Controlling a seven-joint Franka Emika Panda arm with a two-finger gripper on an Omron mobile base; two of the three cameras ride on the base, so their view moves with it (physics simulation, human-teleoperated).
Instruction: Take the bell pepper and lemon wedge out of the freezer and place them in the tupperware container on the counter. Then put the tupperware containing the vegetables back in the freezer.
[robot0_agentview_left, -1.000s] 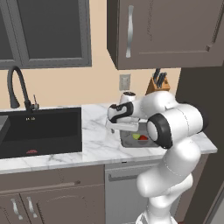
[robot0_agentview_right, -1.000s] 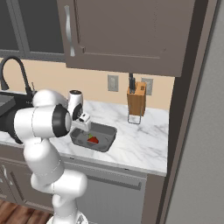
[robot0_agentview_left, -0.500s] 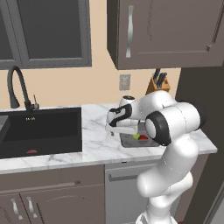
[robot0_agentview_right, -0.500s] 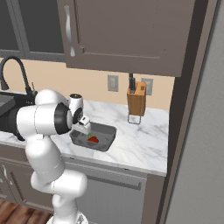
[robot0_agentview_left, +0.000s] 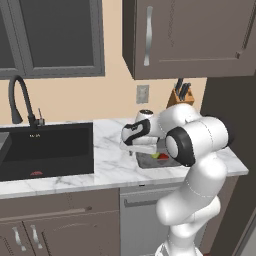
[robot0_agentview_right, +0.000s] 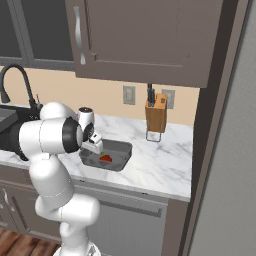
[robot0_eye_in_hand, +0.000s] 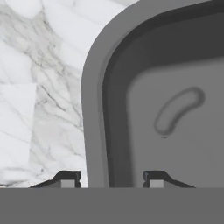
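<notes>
Tupperware container wall runs straight up between the two dark fingertips in the hand view, one tip outside over the white marble counter, the other inside over the grey tray floor. The gripper therefore straddles the tray's left rim, near a rounded corner, with the rim's long run lined up along the gap between the jaws. From the right base view, the gripper hangs low at the left end of the tupperware container, which sits on the counter left of the knife block. The red bell pepper lies inside the tray; a yellow-green lemon wedge shows beside the bell pepper in the left base view. The jaws stand partly apart, roughly half open, around the wall; whether the pads already press on it cannot be told. Judged from this, a lift of the loaded tray toward the freezer comes next.
</notes>
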